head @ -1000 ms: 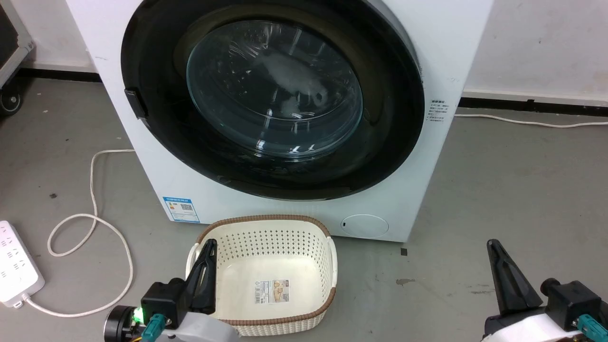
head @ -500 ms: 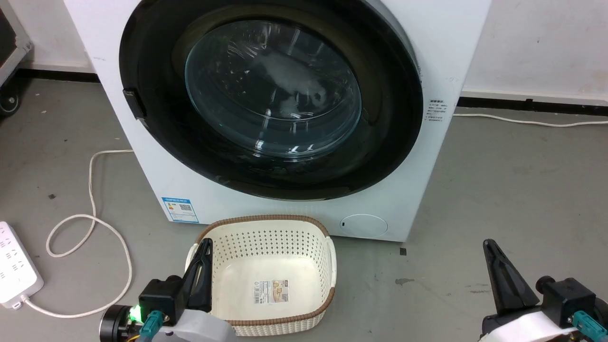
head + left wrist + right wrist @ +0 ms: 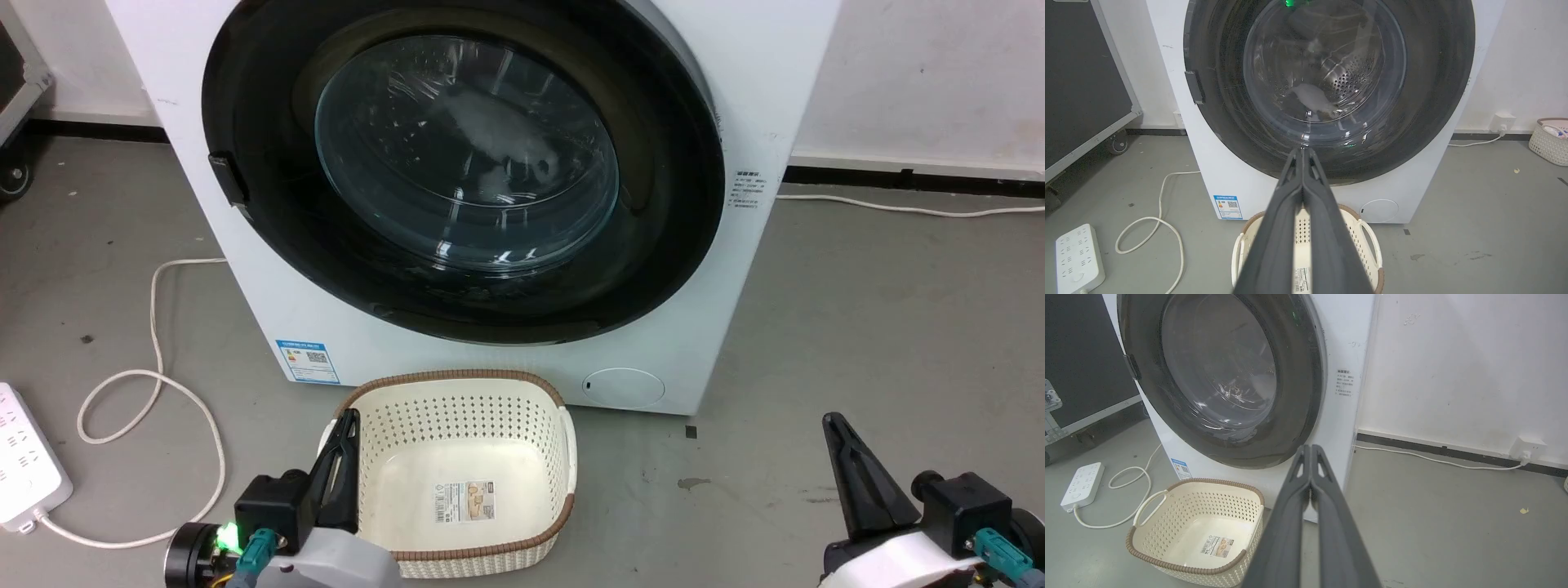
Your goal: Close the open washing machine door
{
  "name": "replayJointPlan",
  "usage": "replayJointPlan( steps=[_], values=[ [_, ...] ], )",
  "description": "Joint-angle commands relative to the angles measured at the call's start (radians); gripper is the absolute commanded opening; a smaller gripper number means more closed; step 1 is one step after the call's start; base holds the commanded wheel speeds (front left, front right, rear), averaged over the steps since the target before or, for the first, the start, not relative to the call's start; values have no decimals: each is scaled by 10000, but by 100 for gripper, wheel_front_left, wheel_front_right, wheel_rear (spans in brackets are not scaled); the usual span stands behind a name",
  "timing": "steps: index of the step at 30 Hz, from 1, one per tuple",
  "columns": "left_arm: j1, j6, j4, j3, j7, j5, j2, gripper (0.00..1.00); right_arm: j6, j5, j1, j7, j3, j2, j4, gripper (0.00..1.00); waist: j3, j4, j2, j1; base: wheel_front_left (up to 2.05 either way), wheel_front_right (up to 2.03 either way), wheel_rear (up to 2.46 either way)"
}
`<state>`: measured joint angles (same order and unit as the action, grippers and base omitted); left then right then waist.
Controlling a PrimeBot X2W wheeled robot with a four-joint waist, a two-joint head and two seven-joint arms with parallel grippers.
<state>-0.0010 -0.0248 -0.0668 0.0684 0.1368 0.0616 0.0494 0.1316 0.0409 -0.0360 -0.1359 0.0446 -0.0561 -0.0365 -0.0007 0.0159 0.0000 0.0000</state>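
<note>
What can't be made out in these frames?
- Top of the washing machine: cut off by the upper edge, head view.
- Pale thing behind the door glass: blurred by reflections, left wrist view.
- Sticker in the basket: text too small, head view.
- The inner side of the latch: covered by the door rim, all views.

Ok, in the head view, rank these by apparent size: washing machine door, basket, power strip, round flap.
1. washing machine door
2. basket
3. power strip, which is cut by the frame edge
4. round flap
</note>
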Motion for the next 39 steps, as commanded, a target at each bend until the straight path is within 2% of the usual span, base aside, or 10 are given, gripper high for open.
replayJointPlan(
  steps=[1,39],
  values=[
    [5,55,79,-57,-67,-66,5,0,-5,-68,136,50,-28,29,80,0,0,-3,0,0,0,0,0],
    [8,170,431,-431,-843,-394,7,0,-7,-272,270,831,-277,47,250,0,4,-96,0,0,0,0,0]
  ],
)
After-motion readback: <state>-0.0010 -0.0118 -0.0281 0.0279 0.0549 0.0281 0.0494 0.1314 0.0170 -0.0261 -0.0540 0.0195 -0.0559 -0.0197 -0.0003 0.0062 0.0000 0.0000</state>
